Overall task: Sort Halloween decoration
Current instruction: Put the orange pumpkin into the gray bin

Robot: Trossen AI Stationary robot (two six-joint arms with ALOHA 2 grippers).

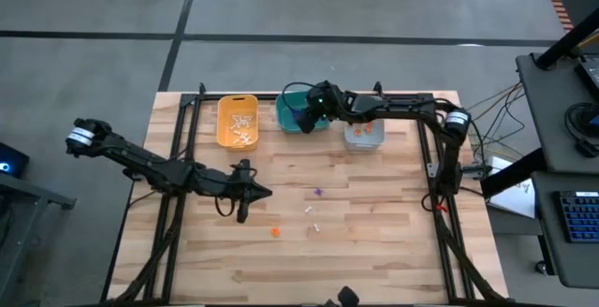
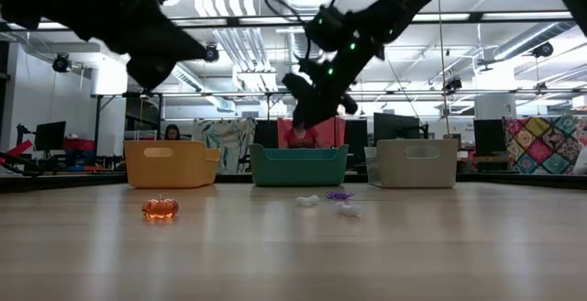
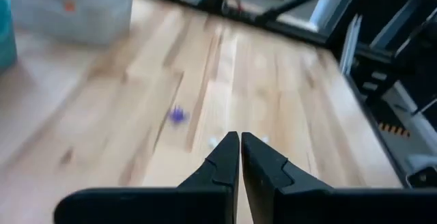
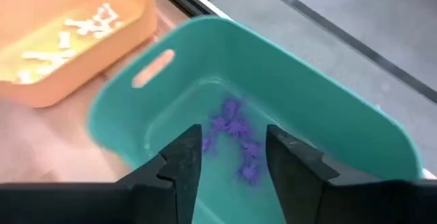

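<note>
left end effector (image 3: 240, 157) closed | purple trinket (image 3: 178, 115) on table (image 3: 102, 108)

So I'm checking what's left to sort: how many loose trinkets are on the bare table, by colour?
Orange: 1
Purple: 1
White: 2
Total: 4 loose trinkets on the table

The high view looks straight down on the whole table (image 1: 374, 241). The low view sits at tabletop height, facing level across to three bins; the teal bin (image 2: 299, 165) appears in both. The left wrist view looks along the boards, close above them. The right wrist view looks steeply down into that teal bin, close
</note>
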